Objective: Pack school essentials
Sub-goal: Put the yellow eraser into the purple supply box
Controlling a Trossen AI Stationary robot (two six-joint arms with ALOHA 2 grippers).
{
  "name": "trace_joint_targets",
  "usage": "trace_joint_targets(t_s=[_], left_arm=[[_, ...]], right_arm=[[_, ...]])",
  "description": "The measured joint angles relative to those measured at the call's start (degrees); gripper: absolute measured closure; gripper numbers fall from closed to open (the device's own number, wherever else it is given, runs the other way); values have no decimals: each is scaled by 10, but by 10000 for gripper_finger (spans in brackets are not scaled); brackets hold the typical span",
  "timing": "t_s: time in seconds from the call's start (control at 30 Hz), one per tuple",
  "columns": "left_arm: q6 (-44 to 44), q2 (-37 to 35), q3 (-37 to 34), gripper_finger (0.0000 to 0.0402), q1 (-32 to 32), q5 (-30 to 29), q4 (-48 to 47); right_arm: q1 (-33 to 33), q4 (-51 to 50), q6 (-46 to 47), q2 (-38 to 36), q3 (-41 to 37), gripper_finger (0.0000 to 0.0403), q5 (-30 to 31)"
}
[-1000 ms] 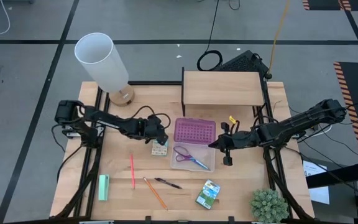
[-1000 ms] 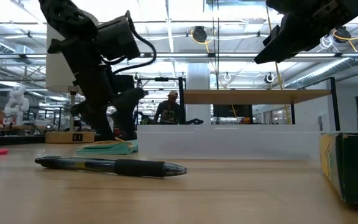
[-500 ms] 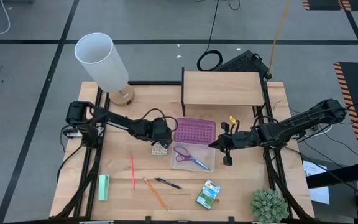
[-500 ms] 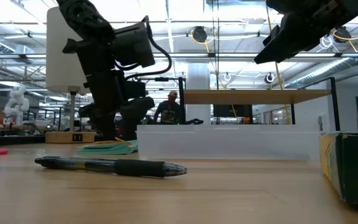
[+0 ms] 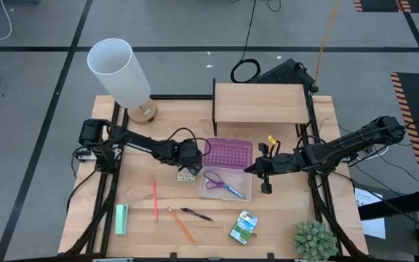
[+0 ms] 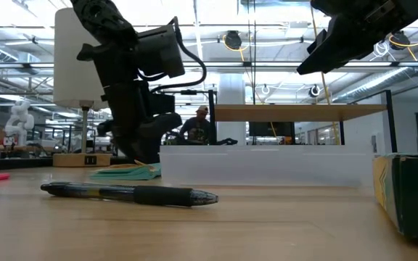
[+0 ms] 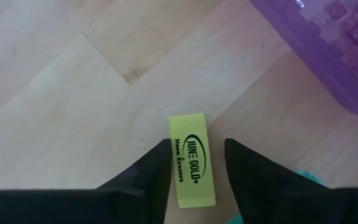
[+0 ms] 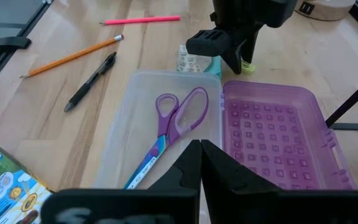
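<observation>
The left gripper (image 5: 188, 161) is down at the table just beside the purple lid (image 5: 228, 153) of the clear case (image 5: 226, 182), its fingers (image 7: 148, 177) spread either side of the yellow eraser (image 7: 191, 159), which lies flat on the wood, not yet pinched; the small colourful pack (image 5: 187, 175) lies just beside it. The right gripper (image 5: 265, 175) hangs above the case's right edge with its fingers (image 8: 188, 165) pressed together on nothing; the purple-handled scissors (image 5: 222, 184) lie inside the case, while the red pencil (image 5: 154, 199), orange pencil (image 5: 182, 225), black pen (image 5: 196, 214) and crayon box (image 5: 244, 226) lie on the table in front of it.
</observation>
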Motion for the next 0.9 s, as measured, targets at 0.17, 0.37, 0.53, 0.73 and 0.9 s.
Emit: trace_joint_targets(t_s=[0.17, 0.37, 0.53, 0.73, 0.9], left_arm=[[29, 0, 0, 281, 0, 4, -1], [63, 0, -1, 305, 0, 5, -1], [76, 0, -1, 310, 0, 5, -1], [93, -3, -2, 311, 1, 6, 5], [109, -28, -5, 311, 2, 10, -7]], right_arm=[[0, 0, 0, 0, 0, 403, 0], [0, 0, 0, 0, 0, 403, 0], [0, 0, 0, 0, 0, 403, 0], [0, 0, 0, 0, 0, 403, 0], [0, -1, 0, 0, 0, 403, 0]])
